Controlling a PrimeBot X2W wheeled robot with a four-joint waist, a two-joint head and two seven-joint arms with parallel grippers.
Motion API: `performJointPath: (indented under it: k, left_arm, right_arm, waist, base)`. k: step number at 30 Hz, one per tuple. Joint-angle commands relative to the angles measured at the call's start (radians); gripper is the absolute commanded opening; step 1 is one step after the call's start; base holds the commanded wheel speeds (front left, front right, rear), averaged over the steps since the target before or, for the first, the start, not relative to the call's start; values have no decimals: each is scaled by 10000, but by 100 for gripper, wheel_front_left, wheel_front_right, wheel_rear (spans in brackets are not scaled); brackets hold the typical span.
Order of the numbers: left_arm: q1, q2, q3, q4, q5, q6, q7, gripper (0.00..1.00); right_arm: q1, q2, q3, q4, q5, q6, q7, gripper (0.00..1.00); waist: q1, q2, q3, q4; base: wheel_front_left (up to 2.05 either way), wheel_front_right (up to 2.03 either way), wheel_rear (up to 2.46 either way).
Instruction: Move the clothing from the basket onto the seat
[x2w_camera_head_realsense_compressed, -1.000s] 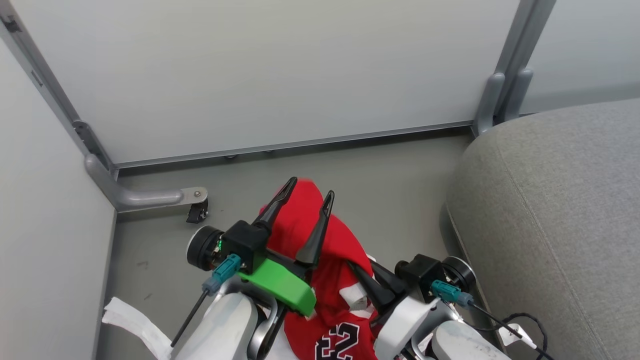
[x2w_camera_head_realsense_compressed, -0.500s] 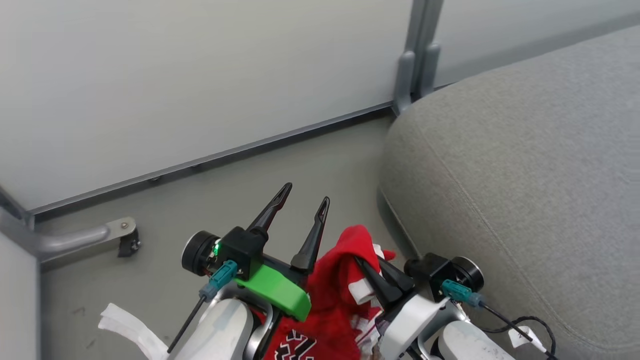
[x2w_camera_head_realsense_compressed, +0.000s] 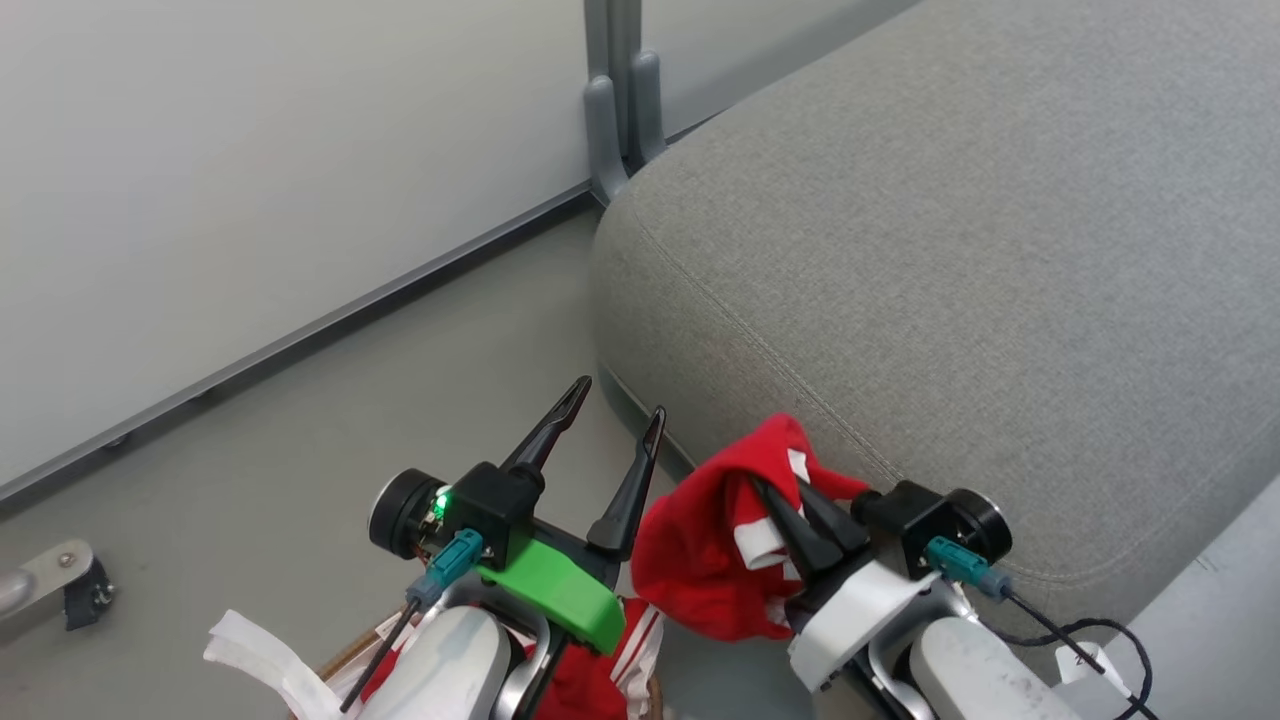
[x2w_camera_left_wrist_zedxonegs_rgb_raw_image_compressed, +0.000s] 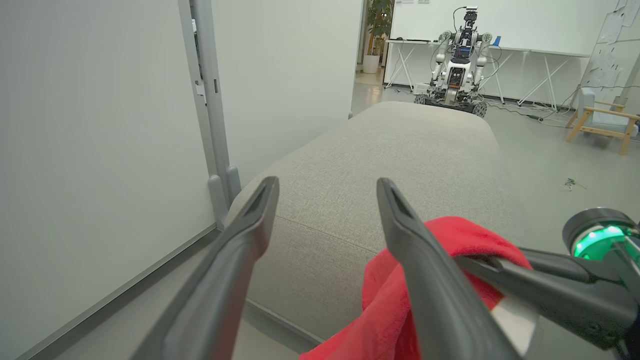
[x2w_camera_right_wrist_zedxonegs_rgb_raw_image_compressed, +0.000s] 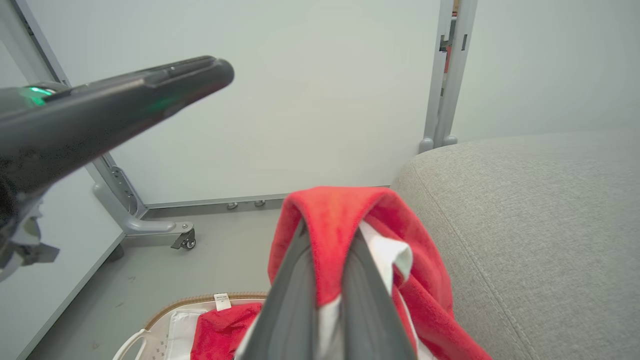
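Note:
My right gripper (x2w_camera_head_realsense_compressed: 785, 497) is shut on a bunched piece of the red clothing (x2w_camera_head_realsense_compressed: 700, 565) with white trim, held up against the rounded front corner of the grey seat (x2w_camera_head_realsense_compressed: 950, 250). In the right wrist view the clothing (x2w_camera_right_wrist_zedxonegs_rgb_raw_image_compressed: 340, 210) drapes over the shut gripper (x2w_camera_right_wrist_zedxonegs_rgb_raw_image_compressed: 330, 227). My left gripper (x2w_camera_head_realsense_compressed: 618, 400) stands open and holds nothing, just left of the garment, over the floor. The left wrist view looks through the open gripper (x2w_camera_left_wrist_zedxonegs_rgb_raw_image_compressed: 327, 185) at the seat (x2w_camera_left_wrist_zedxonegs_rgb_raw_image_compressed: 400, 150) and the garment (x2w_camera_left_wrist_zedxonegs_rgb_raw_image_compressed: 390, 295). Below lies the basket (x2w_camera_right_wrist_zedxonegs_rgb_raw_image_compressed: 200, 299) with more red clothing (x2w_camera_right_wrist_zedxonegs_rgb_raw_image_compressed: 220, 327) inside.
White partition panels on grey posts (x2w_camera_head_realsense_compressed: 620, 100) wall off the left and back. A caster foot (x2w_camera_head_realsense_compressed: 70, 590) sticks out over the grey floor. A white fabric strip (x2w_camera_head_realsense_compressed: 260, 650) lies by my left forearm. Beyond the seat stand another robot (x2w_camera_left_wrist_zedxonegs_rgb_raw_image_compressed: 457, 60) and a wooden chair (x2w_camera_left_wrist_zedxonegs_rgb_raw_image_compressed: 605, 125).
The head camera has swung right, bringing the seat into mid-view. The red garment in my right gripper has come out from under the left fingers and now hangs at the seat's corner.

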Motion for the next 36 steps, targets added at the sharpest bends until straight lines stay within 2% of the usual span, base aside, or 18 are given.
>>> performJointPath:
  k: [1,7,13,19,24,31,35,36]
  left_arm:
    - [37,122,-8,11,64,-29,-8,100]
    - [-324,379,-301,-38,57,-29,-8,100]
    - [-763,815,-410,-99,25,-29,-8,100]
    - [-1289,1189,-523,-219,-16,-29,-8,100]
    - [-1664,1369,-540,-355,-40,-29,-8,100]
    - [-1978,1539,-493,-409,-60,-29,-8,100]
    - [-2012,1550,-399,-405,-43,-29,-8,100]
    - [-1984,1543,-364,-388,-47,-29,-8,100]
  right_arm:
    - [-331,-108,-133,-116,-139,-10,-47,0]
    - [-1533,-709,-681,-302,-544,-10,-47,0]
    - [-3494,-1497,-1651,-415,-1107,-10,-47,0]
    - [-5508,-2372,-2914,119,-1807,-10,-47,0]
    - [-6856,-3121,-3636,1022,-2205,-12,-46,0]
    - [-7789,-3293,-5105,2487,-3184,-12,-38,0]
    - [-7416,-3095,-6185,3316,-3892,-12,-36,0]
    - [-7221,-3042,-6417,3476,-4048,-12,-36,24]
  waist:
    - [0,-1,494,-473]
    - [0,-1,1377,-278]
    - [0,-1,2513,119]
    - [0,-1,3608,692]
    - [0,-1,4430,1234]
    - [0,-1,5164,1749]
    - [0,-1,5278,1896]
    - [0,-1,5266,1907]
  base:
    - [0,0,0]
    - [0,0,0]
    - [0,0,0]
    - [0,0,0]
    - [0,0,0]
    - [0,0,0]
    - [0,0,0]
    - [0,0,0]
